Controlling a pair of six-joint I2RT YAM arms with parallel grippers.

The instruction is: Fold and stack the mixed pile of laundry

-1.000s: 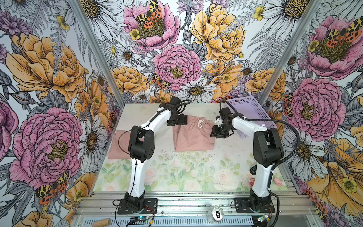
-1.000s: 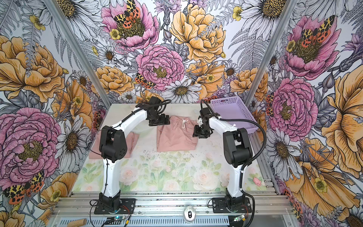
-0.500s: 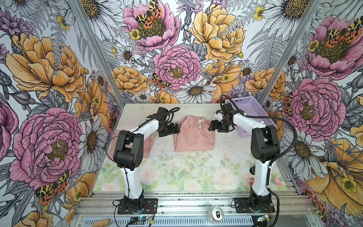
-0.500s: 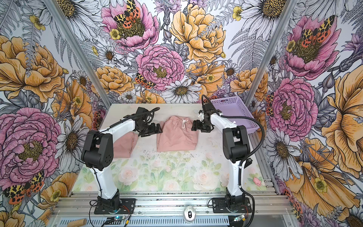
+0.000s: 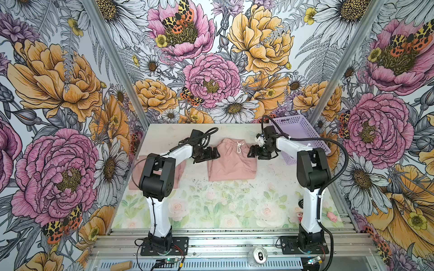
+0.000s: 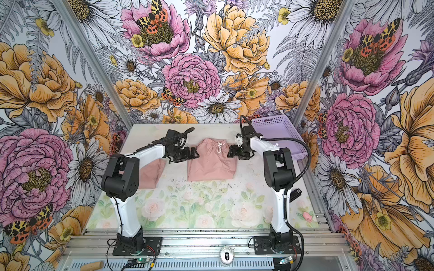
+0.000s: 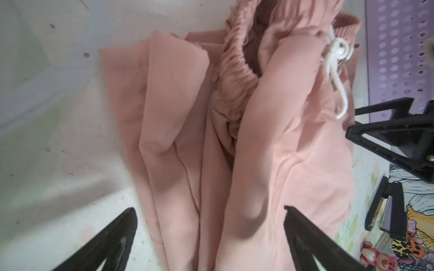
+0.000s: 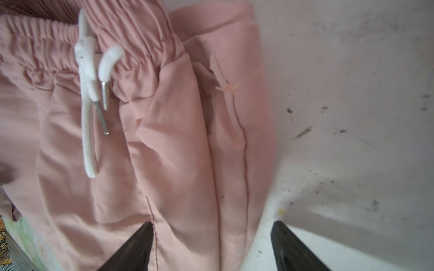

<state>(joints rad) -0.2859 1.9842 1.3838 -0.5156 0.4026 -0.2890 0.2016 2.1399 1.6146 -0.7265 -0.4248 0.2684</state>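
Dusty-pink shorts [image 5: 231,162] [image 6: 211,164] with a gathered waistband and a white drawstring [image 8: 90,93] lie flat mid-table, in both top views. My left gripper [image 5: 215,153] [image 6: 195,154] stands open at their left edge. In the left wrist view its fingers straddle the cloth's side folds [image 7: 209,208] without pinching them. My right gripper [image 5: 251,153] [image 6: 231,153] is open at the right edge, one finger over the shorts and one over bare table [image 8: 213,222]. A second pink garment [image 5: 180,167] [image 6: 150,171] lies folded at the left, partly hidden by the left arm.
A lavender perforated basket [image 5: 303,136] [image 6: 279,133] stands at the back right, just behind the right arm. A metal can [image 5: 259,254] sits on the front rail, with a small pink toy [image 5: 332,215] at the front right. Floral walls close in three sides.
The right gripper has opened and let go of the shorts' right edge. The left gripper slid from the waistband corner down the left edge, its elbow swinging left.
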